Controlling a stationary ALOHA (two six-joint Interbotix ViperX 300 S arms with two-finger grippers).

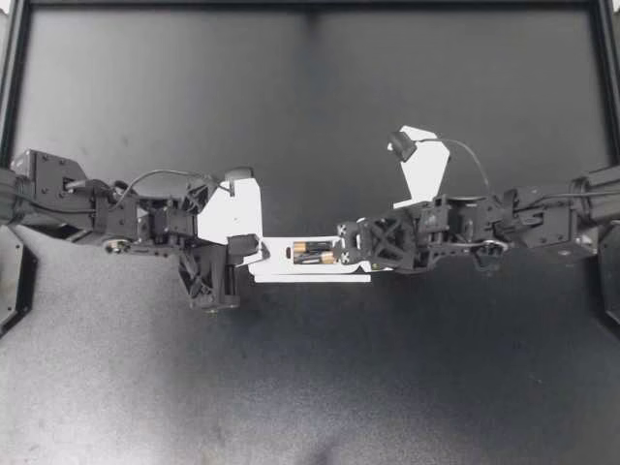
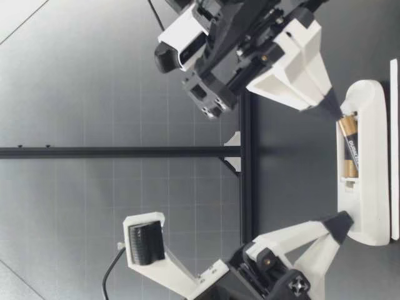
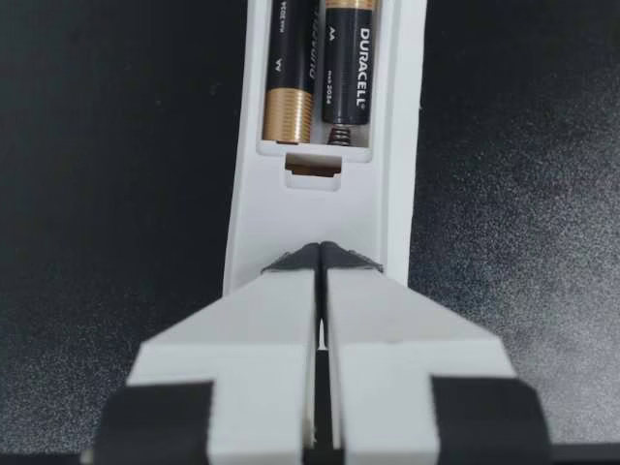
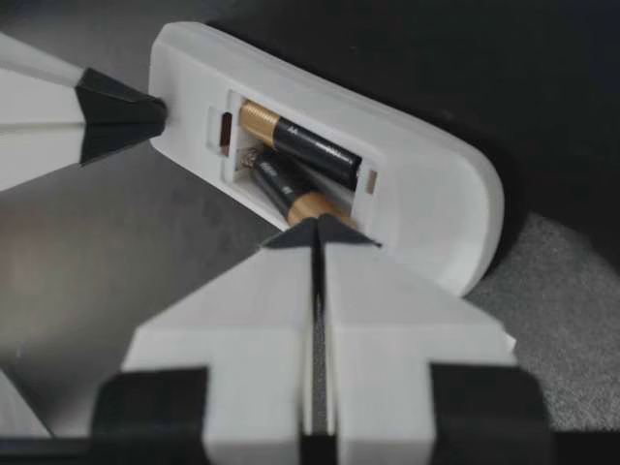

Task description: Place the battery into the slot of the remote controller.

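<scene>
A white remote (image 1: 291, 262) lies back-up at the table's middle, its battery slot open. Two black-and-gold batteries (image 1: 315, 253) lie side by side in the slot. My left gripper (image 1: 260, 254) is shut with nothing between its fingers, and its tips press on the remote's end (image 3: 323, 254). My right gripper (image 1: 341, 254) is also shut and holds nothing. In the right wrist view its tips (image 4: 318, 225) rest on the gold end of the nearer battery (image 4: 281, 184). The low view shows that tip (image 2: 334, 106) touching the battery (image 2: 349, 140) from above.
A thin white plate (image 1: 310, 279) lies under or just beside the remote, toward the table's front. The dark mat has a raised black frame (image 1: 310, 5) along the back and sides. Both arms meet at the middle from opposite sides.
</scene>
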